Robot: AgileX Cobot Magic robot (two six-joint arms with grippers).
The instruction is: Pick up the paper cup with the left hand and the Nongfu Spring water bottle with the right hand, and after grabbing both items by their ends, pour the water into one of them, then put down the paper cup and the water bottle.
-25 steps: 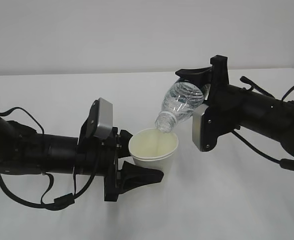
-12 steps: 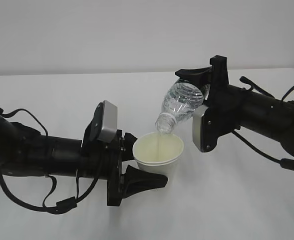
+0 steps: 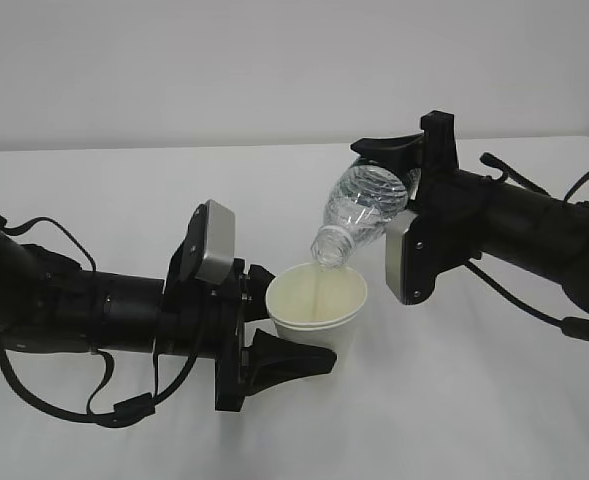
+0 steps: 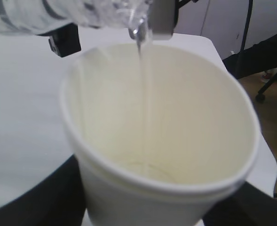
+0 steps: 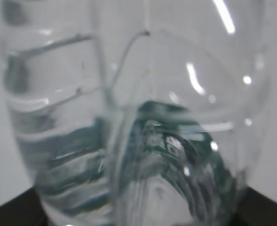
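Left hand [image 3: 274, 335] is clamped on the paper cup [image 3: 316, 300], jaws either side of the cup's lower body, cup held upright and off the table [image 3: 454, 400]. In the left wrist view the black fingers [image 4: 44, 202] show at the bottom corners hugging the cup wall. Right hand [image 3: 399, 175] is closed around the base end of the Nongfu Spring water bottle [image 3: 359, 212], which tilts steeply, neck down-left, mouth just above the cup's rim on its right side. The right wrist view is filled by the ribbed clear body with a dark green shape showing through.

Step in hand: the pour. A thin stream of the water [image 4: 143, 94] runs from the bottle mouth into the cup; a shallow pool seems to sit at the cup bottom. Bottle looks close to empty, only some liquid near the neck, hard to be sure.

Next, as I judge it: hold the cup steady under the mouth until the stream stops, then rotate the bottle back upright before moving it away, so nothing drips on the table. After that lower both to the table and release. Cup must stay level on the way down; paper wall is soft, squeeze risk.
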